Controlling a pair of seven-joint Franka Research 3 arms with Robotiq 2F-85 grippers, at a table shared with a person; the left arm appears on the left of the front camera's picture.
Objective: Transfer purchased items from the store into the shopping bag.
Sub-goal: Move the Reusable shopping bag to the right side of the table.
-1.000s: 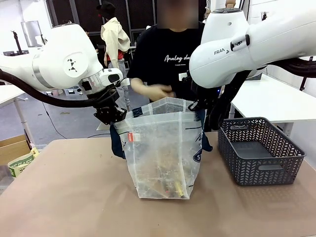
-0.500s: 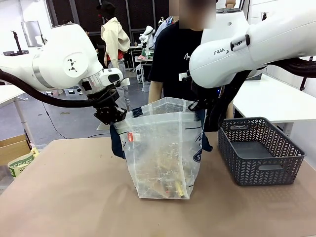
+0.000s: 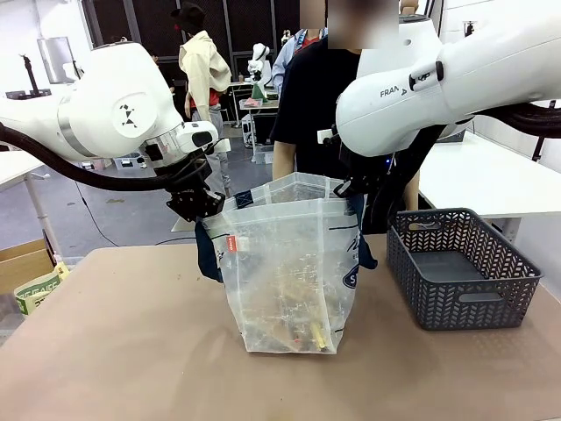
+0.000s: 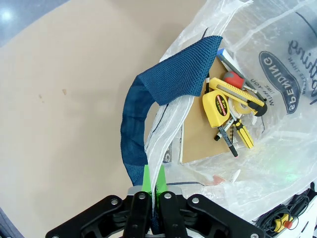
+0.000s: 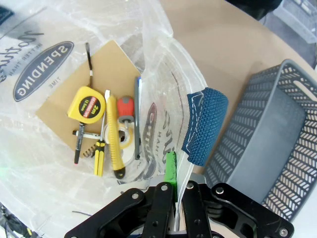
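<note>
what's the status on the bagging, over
Both shut: left gripper on the shopping bag rim, right gripper on the opposite rim. Bag held open, purchased items at its bottom, store basket bare. Nothing in the way.

I am working in what is looking like a robotics lab: white desks [image 3: 486, 180] are flanking my surface [image 3: 131, 351], a cable [image 3: 92, 215] is trailing over the floor [image 3: 131, 226].

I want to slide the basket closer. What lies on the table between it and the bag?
Nothing: in the front view, the table between bag and basket is bare; the bag's own blue handle hangs beside it.
</note>
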